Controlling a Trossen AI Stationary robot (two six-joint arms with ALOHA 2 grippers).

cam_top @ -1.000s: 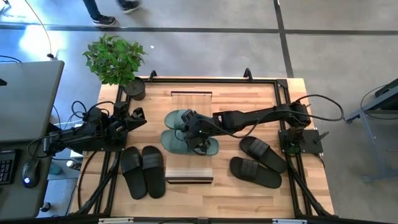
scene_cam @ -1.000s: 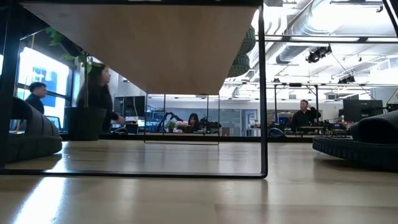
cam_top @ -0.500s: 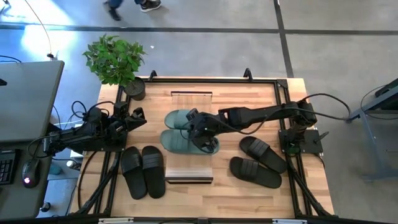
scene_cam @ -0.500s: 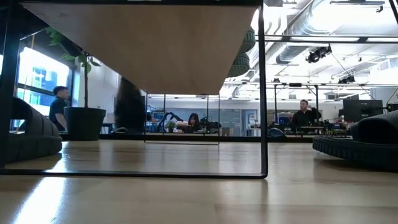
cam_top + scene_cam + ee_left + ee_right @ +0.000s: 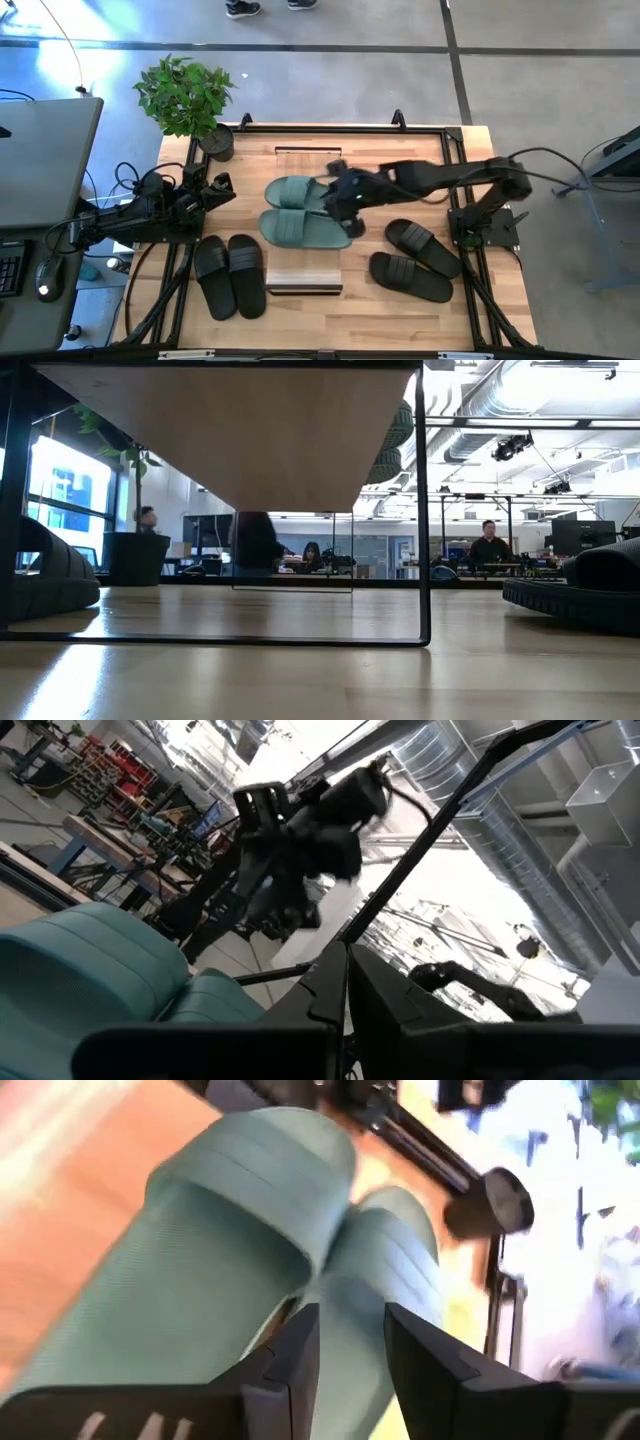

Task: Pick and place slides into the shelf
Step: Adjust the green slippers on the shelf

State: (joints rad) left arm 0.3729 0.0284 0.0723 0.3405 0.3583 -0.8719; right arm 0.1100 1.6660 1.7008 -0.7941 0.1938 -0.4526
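The wooden table (image 5: 420, 300) fills the centre of the high view. On it stands the shelf (image 5: 306, 152), running top to bottom through the middle, its plank also spanning the top of the low view (image 5: 230, 430). Both green slides (image 5: 300, 210) lie side by side across the shelf's top at frame centre. One black pair (image 5: 230, 275) sits lower left of the shelf, the other black pair (image 5: 418, 260) lower right.

The right gripper (image 5: 345, 200) hovers at the right end of the green pair, its fingers (image 5: 300, 1360) parted and holding nothing. The left gripper (image 5: 222, 188) waits at the table's left edge; its fingers are closed.
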